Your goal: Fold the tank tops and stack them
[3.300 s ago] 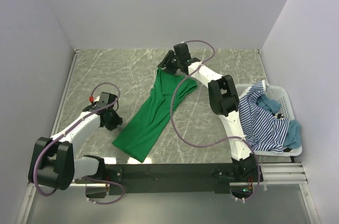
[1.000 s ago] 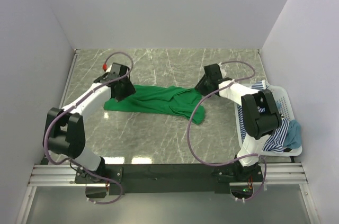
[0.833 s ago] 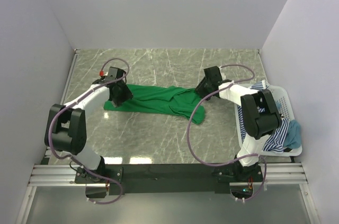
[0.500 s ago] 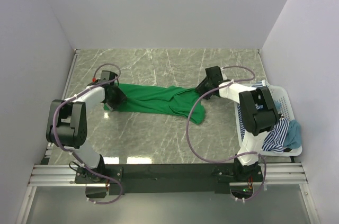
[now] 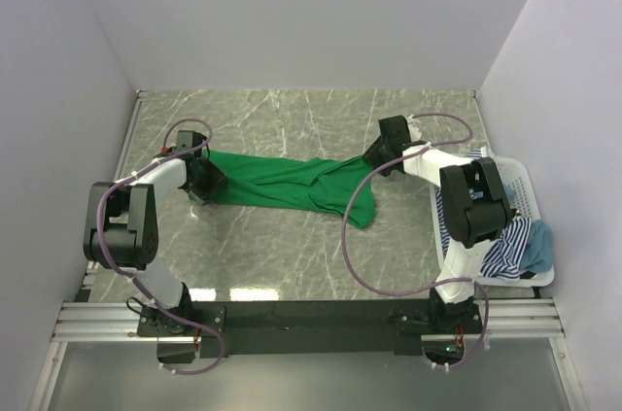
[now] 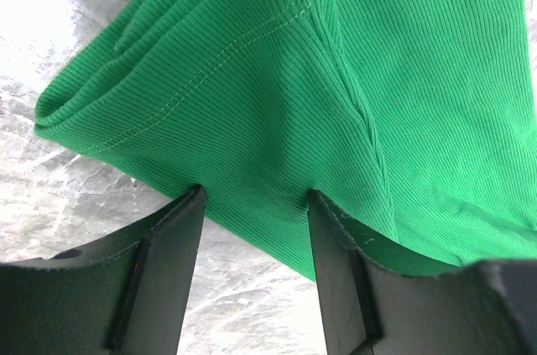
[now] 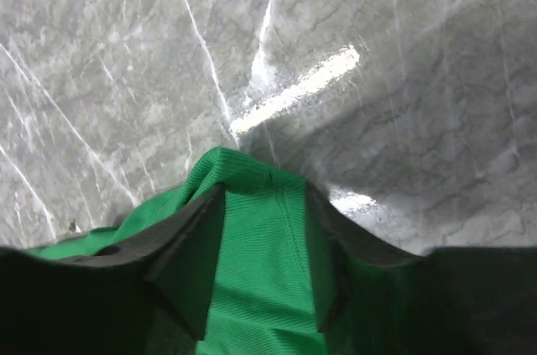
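Green tank top [image 5: 282, 183] lies stretched across the desk [image 5: 292, 256]; wrist and top views show left jaws open over its stitched end, right jaws over the other; only top view shows striped top [image 5: 505, 254] and teal top [image 5: 540, 246] in basket [image 5: 523, 176].

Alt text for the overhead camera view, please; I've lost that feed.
A green tank top lies stretched across the marble table, the left claw open over its left end and the right claw open over its right end. At the right edge, a white basket holds a striped tank top and a teal tank top.
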